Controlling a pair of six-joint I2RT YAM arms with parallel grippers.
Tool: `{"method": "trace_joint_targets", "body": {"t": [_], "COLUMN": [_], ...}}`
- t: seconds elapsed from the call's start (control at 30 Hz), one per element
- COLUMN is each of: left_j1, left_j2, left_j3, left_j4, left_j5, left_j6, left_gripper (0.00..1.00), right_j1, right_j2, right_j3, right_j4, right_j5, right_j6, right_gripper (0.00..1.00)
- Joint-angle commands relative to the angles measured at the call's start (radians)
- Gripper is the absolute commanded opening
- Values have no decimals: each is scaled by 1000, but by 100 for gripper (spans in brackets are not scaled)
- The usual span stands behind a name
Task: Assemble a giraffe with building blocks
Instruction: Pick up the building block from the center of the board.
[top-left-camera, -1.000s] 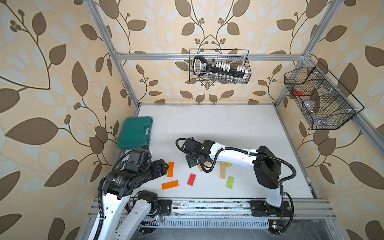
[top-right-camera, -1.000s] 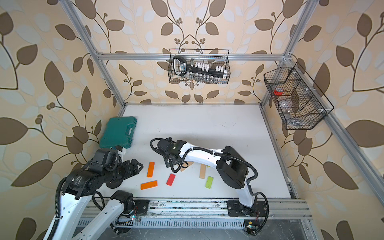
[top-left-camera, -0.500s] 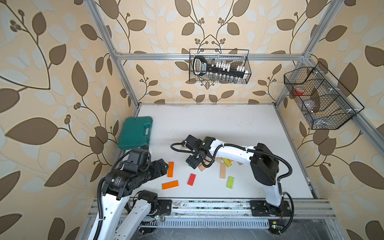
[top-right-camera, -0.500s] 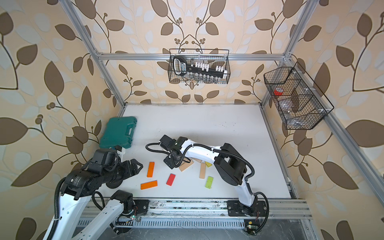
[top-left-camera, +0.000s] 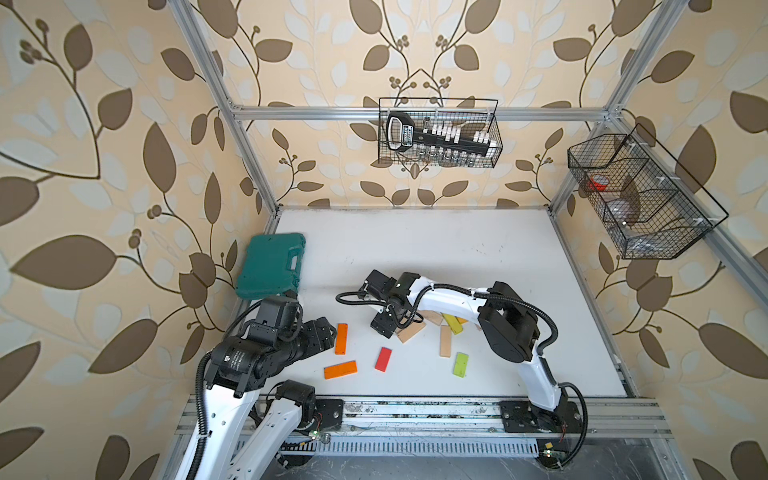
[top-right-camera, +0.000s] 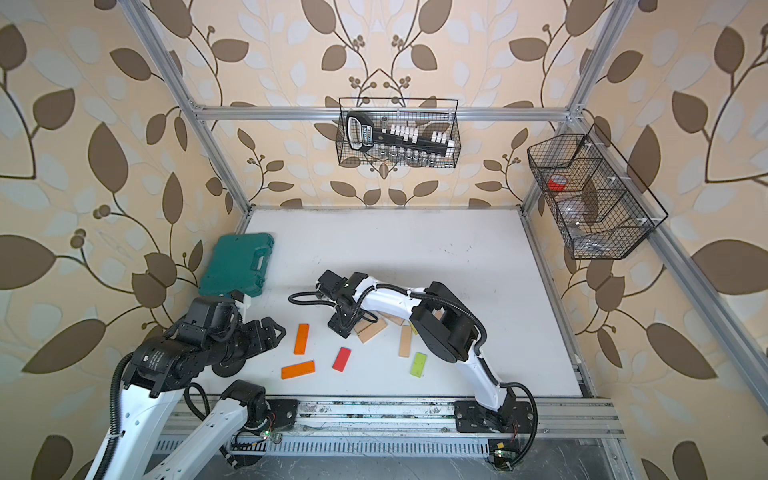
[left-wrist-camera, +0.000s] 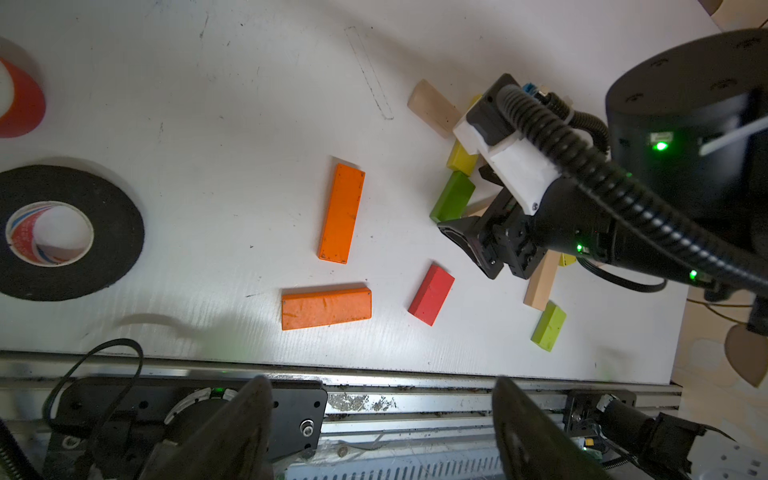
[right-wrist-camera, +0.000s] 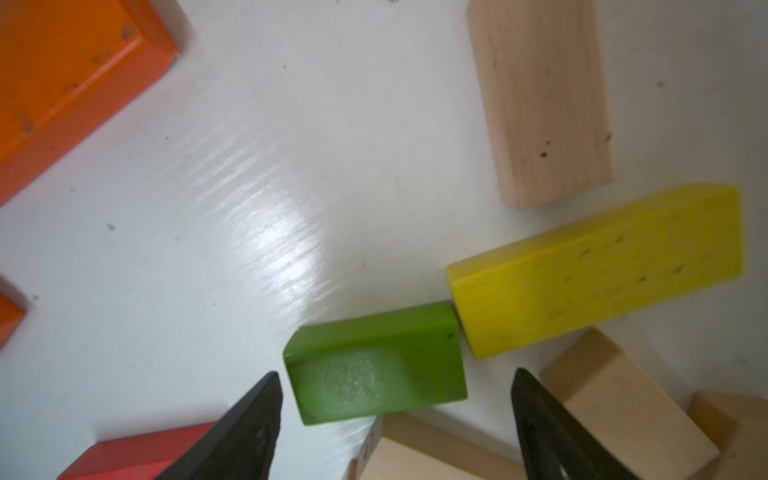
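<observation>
Both grippers are released: right gripper (right-wrist-camera: 397, 374) straddles the green block (right-wrist-camera: 374, 365); left gripper (left-wrist-camera: 380, 380) hovers empty at nine o'clock of an orange block (top-left-camera: 341, 338).

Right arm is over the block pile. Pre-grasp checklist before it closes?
1. Right gripper open: ok, jaws wide apart.
2. Dark green block between its fingers: ok, it lies between them in the right wrist view and is not gripped.
3. Green block free of neighbours: not ok, the yellow block abuts its end and a beige block lies close by.
4. Left gripper open and empty: ok.
5. Grippers clear of each other: ok, apart in both top views.
6. Fingertip height over the table: cannot tell.
</observation>
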Motion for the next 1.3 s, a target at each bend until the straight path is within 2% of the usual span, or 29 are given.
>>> {"method": "trace_joint_targets", "body": {"t": [0.0, 0.37, 0.63, 0.8, 1.03, 1.17, 1.27], "left_j1": [-8, -8, -8, -8, -8, -9, -17], "left_j2": [7, 9, 9, 13, 56, 109, 165], "left_j3": [29, 25, 26, 20, 38, 24, 16], "left_j4": [-3, 2, 2, 13, 70, 155, 237], "left_j5": [-11, -14, -15, -8, 27, 81, 128], "left_j6": [0, 0, -1, -2, 2, 4, 4], "left_gripper": [83, 83, 83, 84, 83, 83, 82], "right_j1": [-3, 14, 9, 10, -2, -67, -176], "right_j2": [42, 74, 45, -56, -311, -448, -532], "right_j3": [42, 43, 27, -15, -131, -193, -251], "right_j4": [-20, -26, -11, 6, 10, -10, -10], "right_j5": [-9, -10, 55, 55, 56, 83, 75], "right_j6": [-18, 14, 71, 116, 201, 254, 289], "right_gripper": [82, 74, 56, 52, 52, 52, 52]}}
